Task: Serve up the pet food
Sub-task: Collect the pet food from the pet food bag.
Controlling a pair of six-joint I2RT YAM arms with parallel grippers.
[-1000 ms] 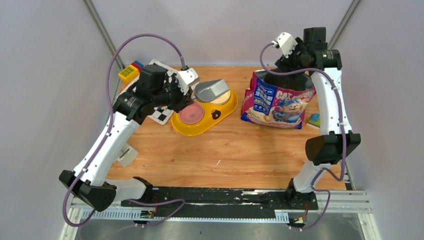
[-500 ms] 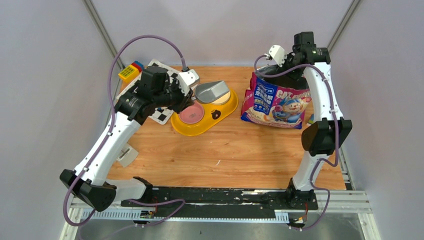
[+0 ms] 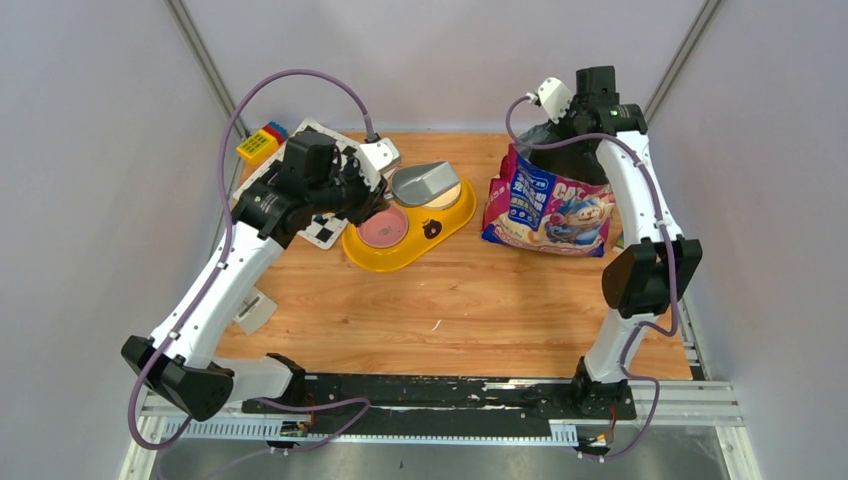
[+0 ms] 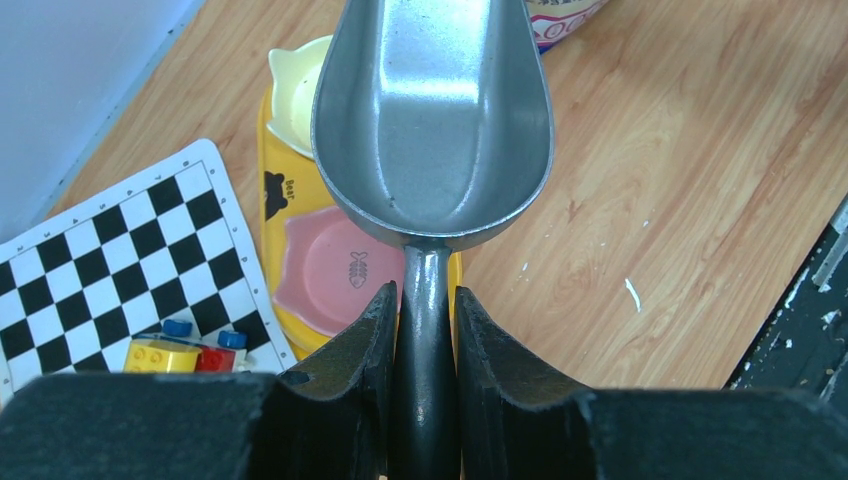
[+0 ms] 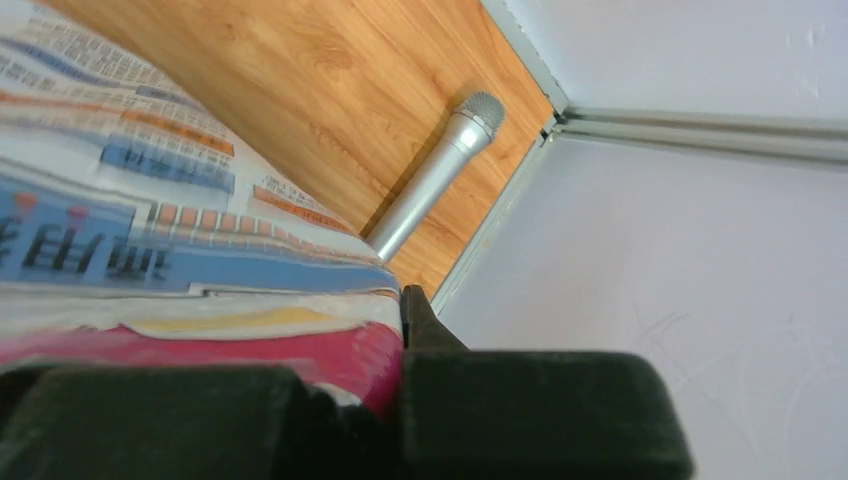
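My left gripper [image 3: 383, 196] [image 4: 425, 296] is shut on the handle of the grey scoop [image 3: 425, 181] [image 4: 432, 110]. The scoop is empty and hangs over the yellow double-bowl feeder [image 3: 400, 256] [image 4: 266, 150]. At the back right stands the blue-and-pink cat-print bag [image 3: 550, 205] [image 5: 150, 200]. My right gripper [image 3: 560, 137] [image 5: 400, 312] is shut on its top rear edge, with the pink rim pinched between the fingers. The pet food itself is hidden; no kibble shows in the scoop or the bowls.
A chessboard mat [image 3: 322, 232] [image 4: 120, 250] lies left of the feeder, with toy bricks [image 3: 258, 143] [image 4: 180, 352] at its far corner. A silver microphone [image 5: 435, 175] lies behind the bag by the back wall. A white object [image 3: 255, 310] sits at the left table edge.
My right arm moved a little left and down, and its gripper closed on the bag's top edge, drawing the top in. The left arm and scoop stayed put.
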